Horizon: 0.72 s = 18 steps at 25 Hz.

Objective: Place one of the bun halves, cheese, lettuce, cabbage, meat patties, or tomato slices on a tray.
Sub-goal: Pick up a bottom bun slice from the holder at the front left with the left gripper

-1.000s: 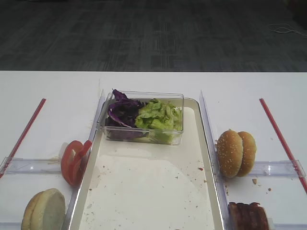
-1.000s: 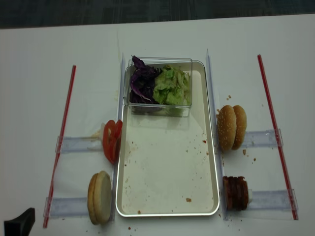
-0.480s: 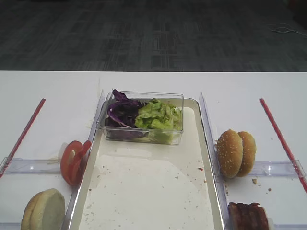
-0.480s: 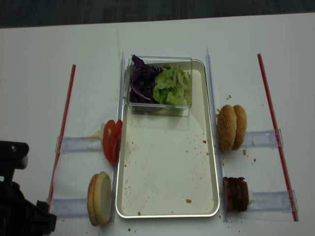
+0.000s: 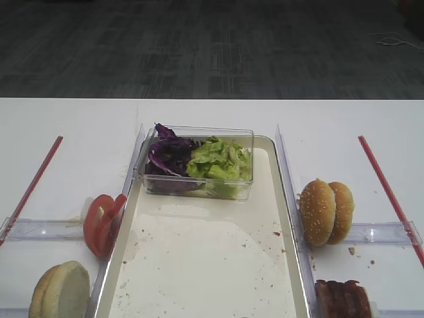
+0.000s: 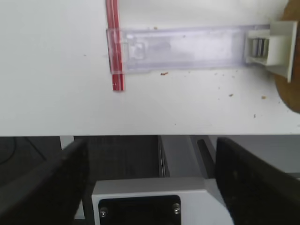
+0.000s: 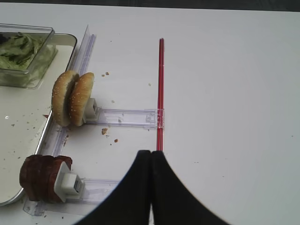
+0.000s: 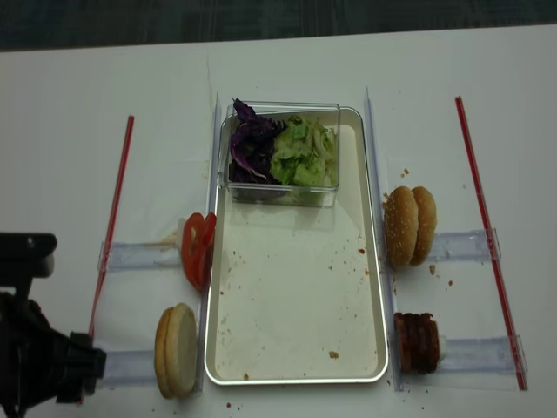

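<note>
The cream tray [image 5: 199,265] [image 8: 296,305] lies mid-table with crumbs on it. At its far end a clear box holds purple cabbage [image 5: 169,156] [image 8: 252,148] and green lettuce [image 5: 218,162] [image 8: 303,152]. Tomato slices [image 5: 101,222] [image 8: 197,248] and a pale bun half [image 5: 61,291] [image 8: 177,350] stand left of the tray. Meat patties [image 7: 40,176] [image 8: 416,342] stand on its right. No cheese shows. My left gripper [image 6: 151,143] hangs open and empty over the table's front edge, left of the bun. My right gripper [image 7: 151,152] is half open and empty, right of the patties.
Sesame buns [image 5: 326,212] [image 7: 72,97] stand on edge right of the tray. Clear plastic holders [image 6: 183,47] and red strips [image 8: 111,218] [image 7: 161,89] lie on both sides. My left arm [image 8: 35,357] fills the near-left corner.
My left arm has come up into the near-left corner of the overhead view, closer to the pale bun half. The food and the right gripper have not moved.
</note>
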{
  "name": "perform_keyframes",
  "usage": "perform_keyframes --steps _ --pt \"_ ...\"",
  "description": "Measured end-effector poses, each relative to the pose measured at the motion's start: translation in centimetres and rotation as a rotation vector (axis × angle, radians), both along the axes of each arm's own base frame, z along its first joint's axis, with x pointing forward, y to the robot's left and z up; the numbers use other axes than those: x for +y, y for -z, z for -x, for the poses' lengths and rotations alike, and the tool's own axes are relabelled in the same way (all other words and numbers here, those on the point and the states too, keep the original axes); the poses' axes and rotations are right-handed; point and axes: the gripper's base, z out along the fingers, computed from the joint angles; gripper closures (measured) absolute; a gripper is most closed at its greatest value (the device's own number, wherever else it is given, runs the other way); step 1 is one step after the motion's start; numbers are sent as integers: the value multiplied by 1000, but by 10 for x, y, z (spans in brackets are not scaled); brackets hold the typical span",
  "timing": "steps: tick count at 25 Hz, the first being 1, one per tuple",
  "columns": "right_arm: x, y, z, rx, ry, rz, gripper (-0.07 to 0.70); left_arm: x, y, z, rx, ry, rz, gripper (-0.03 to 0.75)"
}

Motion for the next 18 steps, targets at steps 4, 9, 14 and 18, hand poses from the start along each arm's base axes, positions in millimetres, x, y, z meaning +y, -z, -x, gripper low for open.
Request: perform_keyframes --steps 4,9,14,18 --pt "0 0 0 0 0 0 316 -1 -12 -26 -7 -9 -2 171" --pt "0 0 0 0 0 0 316 -3 -17 -53 6 -19 -2 171" --pt "0 0 0 0 0 0 316 -5 -17 -57 3 -36 14 171" --pt "0 0 0 0 0 0 316 -11 -17 -56 4 -37 59 171"
